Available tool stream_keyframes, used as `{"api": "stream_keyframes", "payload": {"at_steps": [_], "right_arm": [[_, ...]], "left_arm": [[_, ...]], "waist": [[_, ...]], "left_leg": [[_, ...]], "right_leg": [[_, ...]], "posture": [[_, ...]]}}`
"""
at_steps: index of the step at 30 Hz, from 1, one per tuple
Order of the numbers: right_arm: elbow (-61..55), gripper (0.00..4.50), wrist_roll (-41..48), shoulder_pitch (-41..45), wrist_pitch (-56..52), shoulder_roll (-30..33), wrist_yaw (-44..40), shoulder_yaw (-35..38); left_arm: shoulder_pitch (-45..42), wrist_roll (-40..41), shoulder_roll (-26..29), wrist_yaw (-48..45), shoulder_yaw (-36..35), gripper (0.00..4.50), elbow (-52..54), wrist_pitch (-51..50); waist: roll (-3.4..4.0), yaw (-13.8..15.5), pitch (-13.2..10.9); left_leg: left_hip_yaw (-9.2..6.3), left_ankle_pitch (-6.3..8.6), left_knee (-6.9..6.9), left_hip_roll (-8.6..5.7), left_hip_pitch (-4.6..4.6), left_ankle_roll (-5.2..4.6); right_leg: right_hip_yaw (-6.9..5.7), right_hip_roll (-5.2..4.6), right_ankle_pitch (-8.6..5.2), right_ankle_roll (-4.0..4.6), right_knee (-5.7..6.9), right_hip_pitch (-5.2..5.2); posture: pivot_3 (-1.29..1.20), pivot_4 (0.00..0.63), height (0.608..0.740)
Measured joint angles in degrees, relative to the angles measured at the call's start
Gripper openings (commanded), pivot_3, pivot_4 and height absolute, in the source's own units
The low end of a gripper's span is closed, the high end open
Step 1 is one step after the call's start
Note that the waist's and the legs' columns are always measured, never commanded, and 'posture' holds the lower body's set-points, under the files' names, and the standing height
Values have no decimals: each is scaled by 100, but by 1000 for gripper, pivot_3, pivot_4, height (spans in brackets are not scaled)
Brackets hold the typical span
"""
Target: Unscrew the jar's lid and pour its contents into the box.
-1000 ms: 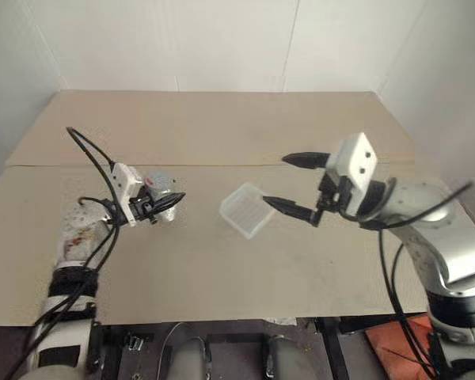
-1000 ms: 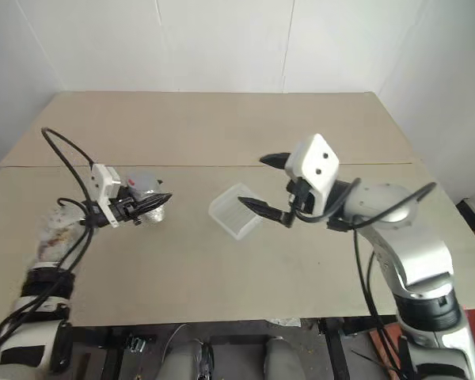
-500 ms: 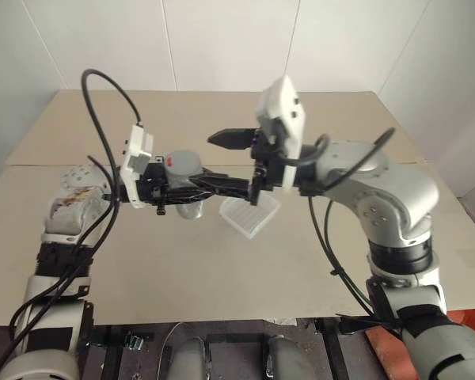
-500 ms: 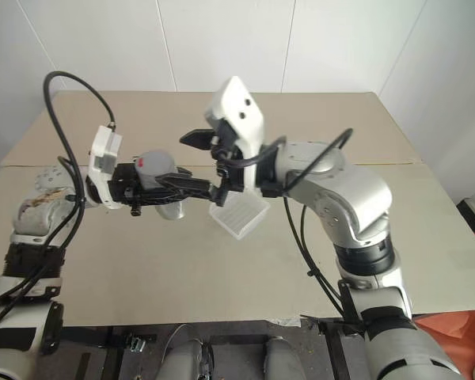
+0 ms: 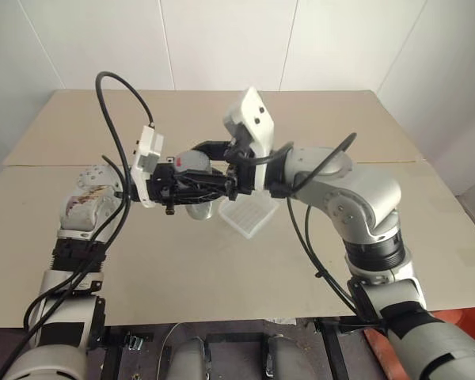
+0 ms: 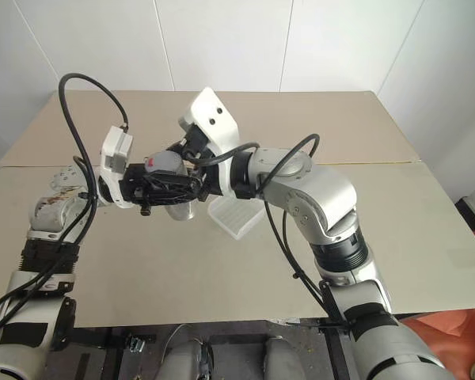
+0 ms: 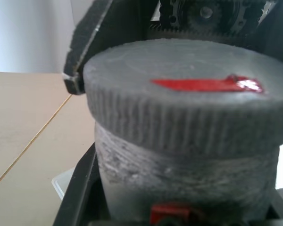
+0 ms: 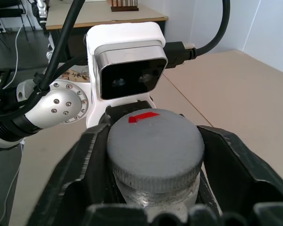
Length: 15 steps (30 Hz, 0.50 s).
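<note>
The jar hangs in the air above the table, left of the box, with my left gripper shut on its silvery body. Its grey lid carries a red mark and sits on the jar's mouth. My right gripper reaches in from the right and is shut on the lid. In the right wrist view the lid lies between the two black fingers. The left wrist view has the ribbed lid above the jar body. The box is a shallow translucent white tray resting on the table.
The tan table runs wide on all sides, with a seam across its middle. White walls stand behind its far edge. Black cables loop above my left arm.
My left arm raised the jar and brought it toward the middle. My right gripper swung left from beside the box, came around the lid while open, and has now shut on it.
</note>
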<state>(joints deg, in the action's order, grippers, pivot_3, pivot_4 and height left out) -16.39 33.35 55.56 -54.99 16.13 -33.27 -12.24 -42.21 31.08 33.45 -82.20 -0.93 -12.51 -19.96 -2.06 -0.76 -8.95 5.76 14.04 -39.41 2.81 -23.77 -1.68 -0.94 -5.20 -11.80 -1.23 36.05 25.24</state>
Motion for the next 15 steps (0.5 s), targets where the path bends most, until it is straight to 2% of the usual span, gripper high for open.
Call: {"api": "stream_keyframes", "payload": {"at_steps": [3, 5, 7, 11, 15], "right_arm": [[137, 2763, 144, -1, 28, -13, -216, 88], [367, 2763, 216, -18, 282, 14, -684, 177], [612, 2763, 318, -40, 719, 131, -1438, 204], [1675, 2763, 385, 265, 1845, 214, -3613, 81], [2691, 2763, 281, 770, 2626, -30, -4819, -53]], "left_arm": [[-10, 14, 12, -83, 1, 1928, 0, -20], [-58, 98, 24, -241, 3, 1928, 36, -123], [-75, 282, 59, -512, 42, 1928, 205, -305], [-52, 797, 430, -958, 374, 1928, 890, -634], [-30, 1117, 711, -962, 465, 1928, 1223, -639]], "waist": [[0, 1, 0], [0, 8, 0], [0, 7, 0], [2, -37, -2], [3, -80, -2]], "left_leg": [[0, 0, 0, 0, 0, 0], [0, 0, -1, -1, -1, 0], [0, 1, -1, -2, -2, -2], [-13, 2, 0, 2, 1, -3], [-40, 1, 1, 6, 9, -1]], "right_leg": [[-1, 0, 0, 0, -1, 0], [-2, 0, 0, 0, -3, -1], [-2, 0, 0, -1, -5, -3], [7, 6, 0, -1, -4, 1], [7, 13, 0, -1, 3, 0]], "posture": [[0, 150, 740], [0, 150, 740], [0, 150, 740], [0, 150, 740], [0, 150, 740]]}}
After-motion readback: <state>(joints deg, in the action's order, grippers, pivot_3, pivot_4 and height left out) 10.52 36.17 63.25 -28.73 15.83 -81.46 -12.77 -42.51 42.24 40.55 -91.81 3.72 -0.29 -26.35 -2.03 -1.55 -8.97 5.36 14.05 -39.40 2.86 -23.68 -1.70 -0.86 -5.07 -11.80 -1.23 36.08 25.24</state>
